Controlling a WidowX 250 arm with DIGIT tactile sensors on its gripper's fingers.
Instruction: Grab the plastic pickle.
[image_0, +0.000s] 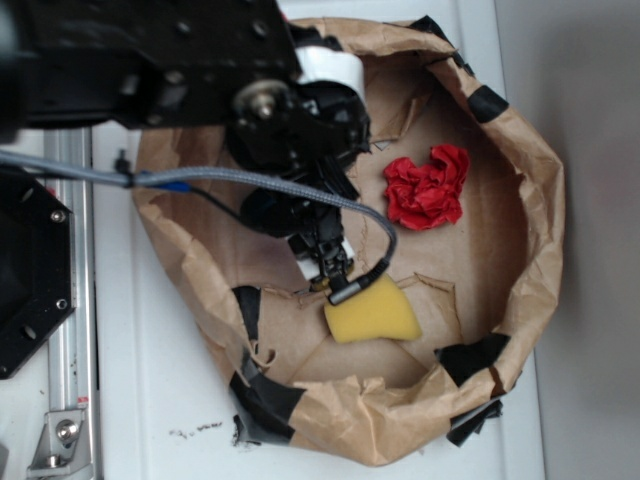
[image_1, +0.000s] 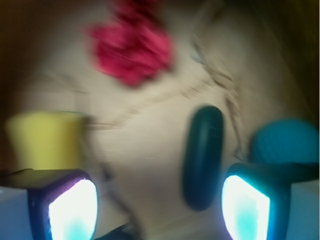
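The robot's black end effector (image_1: 159, 200) is hanging low inside a shallow brown paper-lined basket (image_0: 535, 200) patched with black tape, and its two pads are standing spread apart with nothing between them yet. In the wrist view the smooth, dark teal-green capsule-shaped plastic pickle (image_1: 202, 156) is lying on the paper floor, running roughly lengthwise away from the camera, and it is sitting just inside the pad on the right of that view rather than centred in the gap. In the exterior view the arm is covering the pickle, so its place there cannot be told.

The main risk appears to be this off-centre alignment: if the pads come together from here, the nearer pad would probably strike the pickle first and push or roll it sideways, since its rounded, slick surface gives little to hold. A lighter teal rounded ball (image_1: 287, 142) is resting just beside the pickle, partly behind that same pad, and it could get nudged or caught instead. The wrist picture is blurred, so the height above the paper is hard to judge; descending too far could snag the creased lining. The yellow foam sponge (image_0: 372, 312) is lying near the other pad, and the crumpled red cloth (image_0: 428, 187) is lying well apart, so neither seems a threat.
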